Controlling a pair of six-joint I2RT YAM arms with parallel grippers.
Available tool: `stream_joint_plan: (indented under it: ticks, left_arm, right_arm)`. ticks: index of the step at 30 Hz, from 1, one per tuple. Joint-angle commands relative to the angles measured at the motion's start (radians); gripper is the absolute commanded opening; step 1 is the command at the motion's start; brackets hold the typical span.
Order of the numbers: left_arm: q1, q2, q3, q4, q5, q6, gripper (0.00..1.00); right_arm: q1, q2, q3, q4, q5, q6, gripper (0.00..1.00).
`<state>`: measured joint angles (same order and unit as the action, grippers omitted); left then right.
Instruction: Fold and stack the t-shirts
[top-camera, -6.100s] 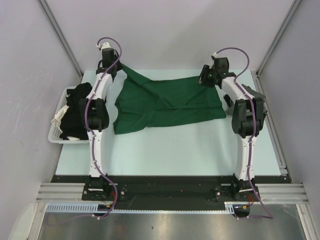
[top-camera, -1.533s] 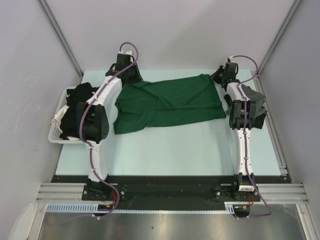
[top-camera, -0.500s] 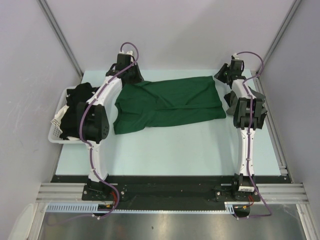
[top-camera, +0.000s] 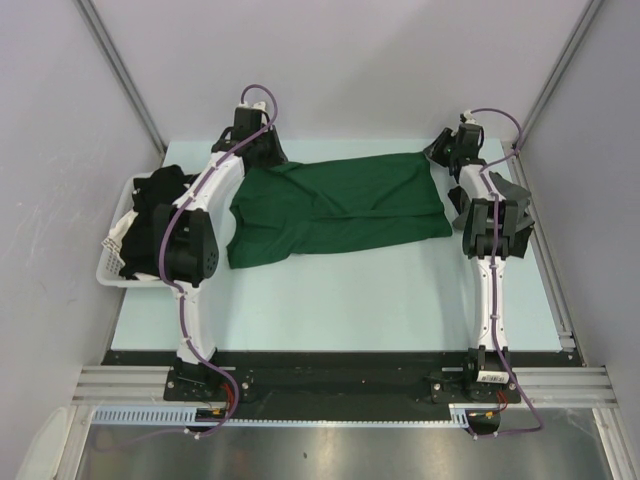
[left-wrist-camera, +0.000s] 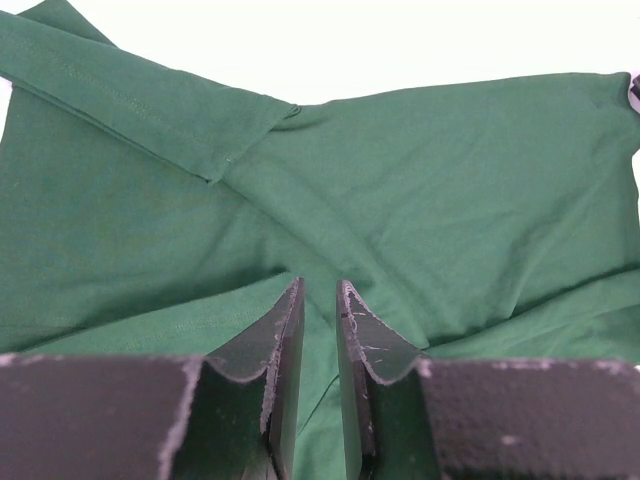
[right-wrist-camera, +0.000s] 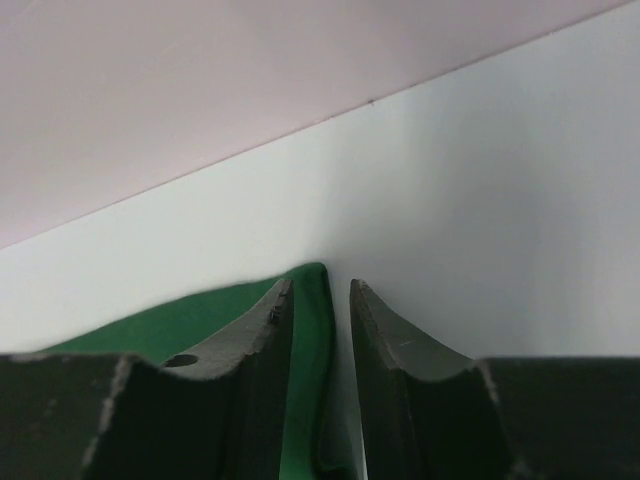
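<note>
A dark green t-shirt (top-camera: 340, 205) lies spread across the far half of the table, one sleeve folded over its body. My left gripper (top-camera: 262, 152) sits at its far left corner. In the left wrist view (left-wrist-camera: 318, 295) the jaws are nearly together with green cloth (left-wrist-camera: 450, 180) between them. My right gripper (top-camera: 441, 152) is at the far right corner. In the right wrist view (right-wrist-camera: 318, 290) a folded green edge (right-wrist-camera: 200, 320) sits between its narrow jaws. Black t-shirts (top-camera: 150, 215) are piled in the basket. A grey shirt shows bunched under my right arm.
A white slatted basket (top-camera: 112, 262) stands at the table's left edge beside the left arm. The back wall runs just behind both grippers. A metal rail borders the table's right edge (top-camera: 548, 270).
Six seconds ago my left gripper held a shirt corner raised further left; it has moved right and the cloth lies flat. My right gripper drew its corner rightward, then shifted slightly back left.
</note>
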<state>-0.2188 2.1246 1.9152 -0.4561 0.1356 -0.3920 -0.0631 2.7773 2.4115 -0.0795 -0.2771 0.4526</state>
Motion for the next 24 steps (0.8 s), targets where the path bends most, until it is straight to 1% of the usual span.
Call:
stream_joint_plan:
  ticks: [1, 7, 13, 17, 24]
  left_arm:
    - [-0.007, 0.006, 0.048, 0.008, 0.010, 0.013, 0.23]
    - [-0.007, 0.020, 0.061, 0.007, 0.015, 0.008, 0.23]
    - [-0.007, 0.026, 0.074, 0.005, 0.015, 0.002, 0.24]
    - [-0.005, 0.026, 0.073, 0.004, 0.013, 0.002, 0.24]
    - [-0.004, 0.015, 0.059, 0.000, 0.010, 0.012, 0.24]
  right_arm:
    - [0.006, 0.024, 0.055, 0.049, -0.007, 0.015, 0.35]
    - [0.005, 0.041, 0.072, 0.055, -0.013, 0.032, 0.35]
    - [0.008, 0.042, 0.072, 0.053, -0.024, 0.043, 0.31]
    - [0.011, 0.045, 0.075, 0.060, -0.033, 0.061, 0.26]
    - [0.017, 0.051, 0.077, 0.063, -0.043, 0.078, 0.26]
